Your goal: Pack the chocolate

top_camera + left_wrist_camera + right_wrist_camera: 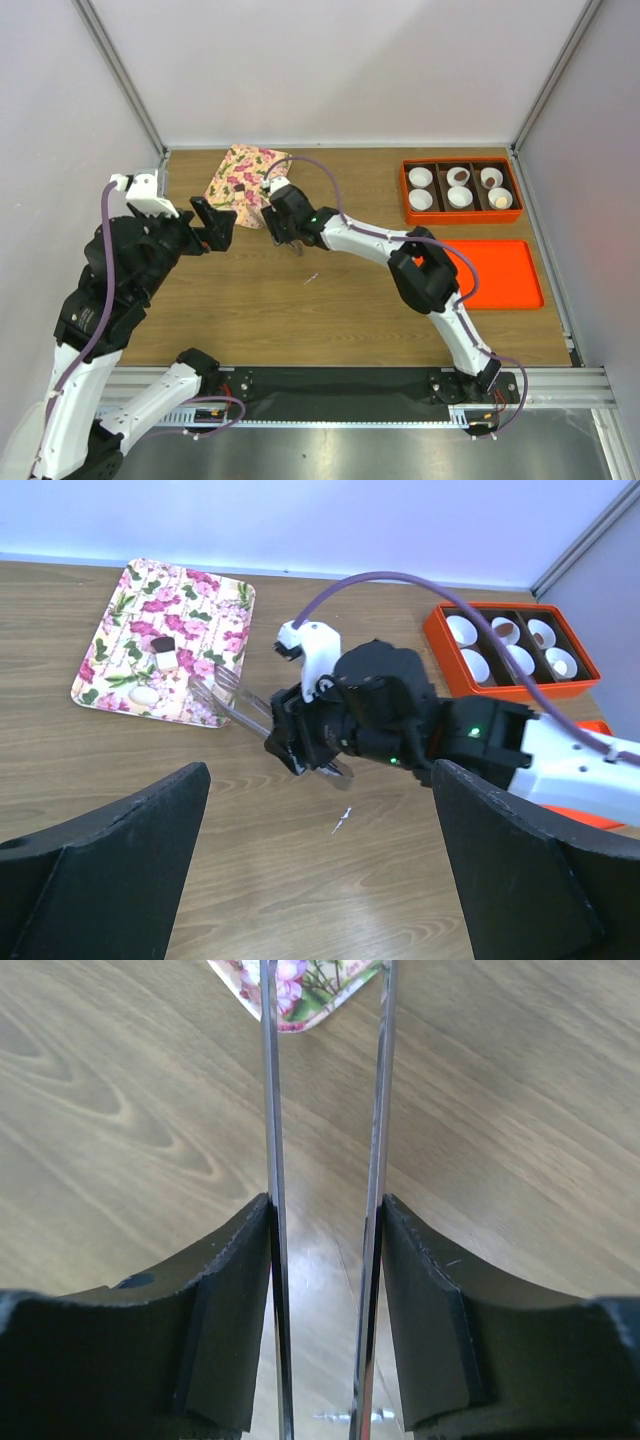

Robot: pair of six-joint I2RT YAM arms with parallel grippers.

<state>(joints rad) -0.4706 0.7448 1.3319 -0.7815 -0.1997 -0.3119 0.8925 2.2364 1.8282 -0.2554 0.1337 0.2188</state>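
Note:
A dark brown chocolate [163,652] and a pale lump [145,695] lie on the floral tray [240,180], which also shows in the left wrist view [215,610]. My right gripper [285,232] is shut on metal tongs [235,702], whose two blades [272,1110] point at the tray's near corner [300,1000] with nothing between them. My left gripper [215,225] is open and empty above the table, left of the right gripper. The orange box [461,212] holds several white paper cups; two have brown chocolates in them.
An orange lid [495,272] lies flat at the right, in front of the box. A small white scrap [312,278] lies on the wood mid-table and shows in the left wrist view [343,820]. Walls close the back and sides.

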